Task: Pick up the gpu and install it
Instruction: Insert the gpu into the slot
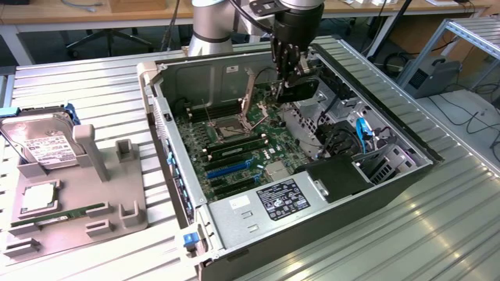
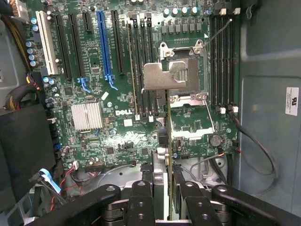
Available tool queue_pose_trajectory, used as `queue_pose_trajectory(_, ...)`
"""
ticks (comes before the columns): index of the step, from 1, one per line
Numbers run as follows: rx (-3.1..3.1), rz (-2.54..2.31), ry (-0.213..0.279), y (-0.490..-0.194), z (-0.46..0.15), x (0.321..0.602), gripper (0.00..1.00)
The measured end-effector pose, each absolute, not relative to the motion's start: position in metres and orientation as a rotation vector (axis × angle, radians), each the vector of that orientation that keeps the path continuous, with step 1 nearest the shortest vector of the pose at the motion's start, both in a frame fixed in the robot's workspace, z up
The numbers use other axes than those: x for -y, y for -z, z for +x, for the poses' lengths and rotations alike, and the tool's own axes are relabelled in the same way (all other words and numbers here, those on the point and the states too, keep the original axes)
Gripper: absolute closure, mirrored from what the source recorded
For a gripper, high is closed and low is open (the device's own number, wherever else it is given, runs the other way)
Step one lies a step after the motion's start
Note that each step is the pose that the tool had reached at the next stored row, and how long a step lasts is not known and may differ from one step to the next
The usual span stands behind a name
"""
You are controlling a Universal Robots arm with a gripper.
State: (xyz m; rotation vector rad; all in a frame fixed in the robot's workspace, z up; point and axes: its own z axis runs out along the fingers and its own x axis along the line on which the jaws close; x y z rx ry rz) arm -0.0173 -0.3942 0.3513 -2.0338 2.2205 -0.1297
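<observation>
The gripper [image 1: 292,76] is clenched on the gpu [image 1: 301,92], which hangs edge-down inside the open computer case [image 1: 234,252], above the motherboard [image 2: 117,122] and not yet seated in any slot. To do this step well, I judge, the card should stay upright and parallel to a long expansion slot. It should go down straight without twisting, and keep off the raised CPU socket plate [image 2: 164,75] and the loose black cable [image 2: 256,141] inside the case. Press only once the card's edge sits in the slot along its whole length. Outside the case, toward the exterior view's left, one gray fixture tray [image 1: 117,216] carries one hard drive [image 1: 43,146], one CPU [image 1: 37,199] and one memory stick [image 1: 62,213]. Inside the case there is one white expansion slot [image 2: 47,42], one blue expansion slot [image 2: 103,42], one silver heatsink [image 2: 87,116], one CPU socket and one labelled power supply [image 1: 270,202]. There is one gpu, held by the one gripper.
</observation>
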Motion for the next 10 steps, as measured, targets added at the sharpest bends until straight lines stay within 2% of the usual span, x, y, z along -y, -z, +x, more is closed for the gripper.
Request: queue_pose_trajectory(10,-2.230,-2.033,0.142,-0.3487,-0.0232,0.3952,0.73)
